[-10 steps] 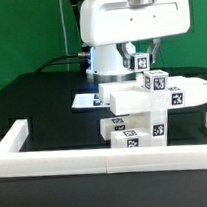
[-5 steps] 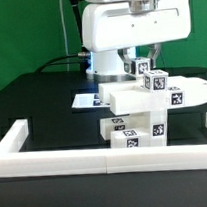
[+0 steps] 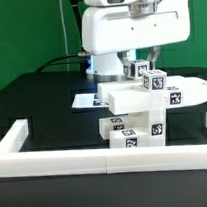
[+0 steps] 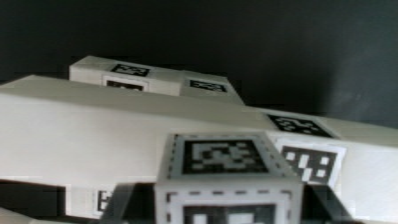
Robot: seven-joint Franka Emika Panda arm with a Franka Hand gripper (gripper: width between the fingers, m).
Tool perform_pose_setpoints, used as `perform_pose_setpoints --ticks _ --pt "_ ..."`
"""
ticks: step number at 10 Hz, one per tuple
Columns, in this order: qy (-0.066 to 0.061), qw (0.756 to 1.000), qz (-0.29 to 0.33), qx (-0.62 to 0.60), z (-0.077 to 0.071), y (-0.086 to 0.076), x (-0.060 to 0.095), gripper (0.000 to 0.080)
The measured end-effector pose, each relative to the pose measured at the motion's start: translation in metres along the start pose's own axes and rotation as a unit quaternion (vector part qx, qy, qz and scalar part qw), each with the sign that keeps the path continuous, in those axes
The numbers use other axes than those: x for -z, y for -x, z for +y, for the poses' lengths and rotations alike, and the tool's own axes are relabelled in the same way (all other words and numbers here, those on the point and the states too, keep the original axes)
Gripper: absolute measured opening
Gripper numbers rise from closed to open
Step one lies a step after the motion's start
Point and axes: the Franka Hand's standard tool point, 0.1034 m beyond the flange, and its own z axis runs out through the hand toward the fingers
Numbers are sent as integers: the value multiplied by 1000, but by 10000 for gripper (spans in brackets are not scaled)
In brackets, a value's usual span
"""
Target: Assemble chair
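Claw clamps a tagged block and has lowered slightly since a second ago. Chair stands partly built on the bench by the rail; likely repositioning the block before seating.

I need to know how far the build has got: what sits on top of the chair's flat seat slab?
On the seat slab stands one tagged white block; another block is held in the tool. How the block joins the slab is hidden.

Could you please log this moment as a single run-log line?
task: assemble chair | chair: partly built, white tagged blocks stacked on black table | gripper: closed on a tagged block | border rail: in front
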Motion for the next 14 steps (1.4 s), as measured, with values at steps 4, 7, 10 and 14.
perform_pose_setpoints --ticks 4,7,10,14 --pt "1 1000 0 -1 2 0 -1 277" --pt "1 1000 0 -1 2 0 -1 277" --pt "1 1000 0 -13 2 0 -1 277" --pt "0 992 1 -124 2 0 -1 277"
